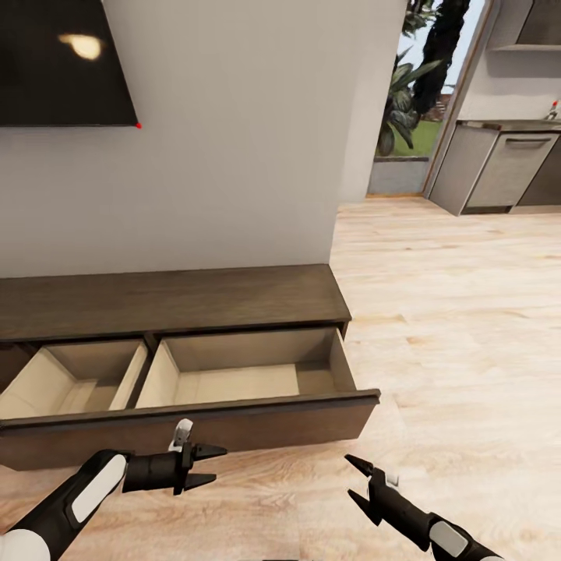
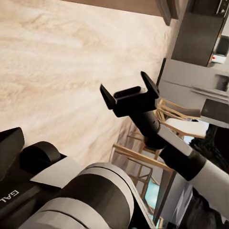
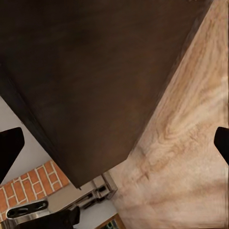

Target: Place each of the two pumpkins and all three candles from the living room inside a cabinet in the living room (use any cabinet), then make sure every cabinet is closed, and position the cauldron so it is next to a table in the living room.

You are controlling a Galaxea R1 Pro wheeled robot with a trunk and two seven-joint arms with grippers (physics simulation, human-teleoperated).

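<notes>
The long, low, dark brown cabinet (image 1: 171, 300) stands against the grey wall with its wide drawer (image 1: 234, 427) pulled out. Both pale wood compartments, one (image 1: 74, 382) and the other (image 1: 241, 382), hold nothing. My left gripper (image 1: 220, 463) hovers open just in front of the drawer front, fingers pointing right. My right gripper (image 1: 348, 476) is open too, low over the floor off the drawer's right end; it also appears in the left wrist view (image 2: 129, 93). In the right wrist view the dark cabinet front (image 3: 95, 71) is close ahead between the spread fingertips (image 3: 9, 148). Pumpkins, candles and cauldron are out of view.
A black TV (image 1: 54, 62) hangs on the wall above the cabinet. Light wood floor (image 1: 452, 327) stretches to the right toward a doorway with grey kitchen units (image 1: 506, 167). A red brick fireplace (image 3: 28, 191) and wooden chairs (image 2: 143, 162) appear in the wrist views.
</notes>
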